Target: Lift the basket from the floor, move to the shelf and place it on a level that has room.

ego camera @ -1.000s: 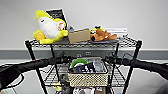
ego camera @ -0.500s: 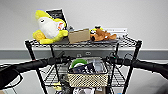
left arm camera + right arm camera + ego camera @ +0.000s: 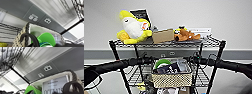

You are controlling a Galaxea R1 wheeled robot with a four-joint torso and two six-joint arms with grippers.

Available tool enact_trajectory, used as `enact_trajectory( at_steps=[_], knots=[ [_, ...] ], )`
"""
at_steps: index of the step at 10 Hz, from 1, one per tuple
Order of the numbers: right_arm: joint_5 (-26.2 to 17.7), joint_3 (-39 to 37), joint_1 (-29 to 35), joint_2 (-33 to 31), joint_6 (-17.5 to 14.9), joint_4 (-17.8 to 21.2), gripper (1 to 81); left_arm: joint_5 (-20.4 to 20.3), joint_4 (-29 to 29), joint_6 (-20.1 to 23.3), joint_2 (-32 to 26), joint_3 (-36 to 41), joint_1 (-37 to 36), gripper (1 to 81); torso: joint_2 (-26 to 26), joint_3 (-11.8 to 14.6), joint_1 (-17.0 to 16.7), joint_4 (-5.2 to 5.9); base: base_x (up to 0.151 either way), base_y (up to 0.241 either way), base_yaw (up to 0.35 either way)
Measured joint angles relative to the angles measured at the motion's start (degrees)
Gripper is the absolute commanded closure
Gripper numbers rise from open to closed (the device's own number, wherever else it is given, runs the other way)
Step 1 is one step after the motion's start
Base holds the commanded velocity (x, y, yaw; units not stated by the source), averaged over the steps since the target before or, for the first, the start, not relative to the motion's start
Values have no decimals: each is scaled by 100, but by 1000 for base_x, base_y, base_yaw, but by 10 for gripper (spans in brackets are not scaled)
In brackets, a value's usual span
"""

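Note:
The cream woven basket (image 3: 171, 80) stands on the level (image 3: 134, 75), the shelf's wire tier second from the top. It holds a green round thing (image 3: 162, 62) and a dark box. The shelf (image 3: 166, 44) is a black wire rack right in front of me. My left gripper (image 3: 146, 60) is at the basket's left rear corner and stands open. My right gripper (image 3: 195, 60) is at its right rear corner. The left wrist view looks along the basket's woven wall (image 3: 20, 38). In the right wrist view the basket's rim (image 3: 73, 75) curves past a printed box. The floor is hidden below the rack.
A yellow plush (image 3: 134, 28), a cardboard box (image 3: 162, 36) and an orange plush (image 3: 186, 35) lie on the top tier. A grey wall band with outlets (image 3: 167, 53) runs behind the rack. More clutter sits on the tier under the basket (image 3: 169, 91).

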Motion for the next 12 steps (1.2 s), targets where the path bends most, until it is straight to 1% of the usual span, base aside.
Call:
enact_trajectory(
  at_steps=[4, 6, 8, 10, 12],
  knots=[
    [29, 474, -13, -424, 4, -2, 10, -135, 22, 77, -488, 328, -7, 10, 0, 0, -2, 0, 0, 0, 0],
    [127, 774, -48, -634, 2, -2, 10, -135, 33, 77, -686, 741, -18, 10, 0, 0, -2, 0, 0, 0, 0],
    [165, 1014, -300, -985, -2, -6, 10, -138, 61, 77, -984, 1091, -11, 10, 0, 0, -2, 0, 0, 0, 0],
    [256, 1364, -328, -1206, -7, -5, 10, -157, 135, 79, -1141, 1390, 116, 10, 0, 2, -2, 0, 0, 0, 0],
    [327, 1860, -444, -1679, -24, -5, 10, -155, 199, 79, -1386, 1640, 334, 10, 0, 2, -2, 0, 0, 0, 0]
  ],
)
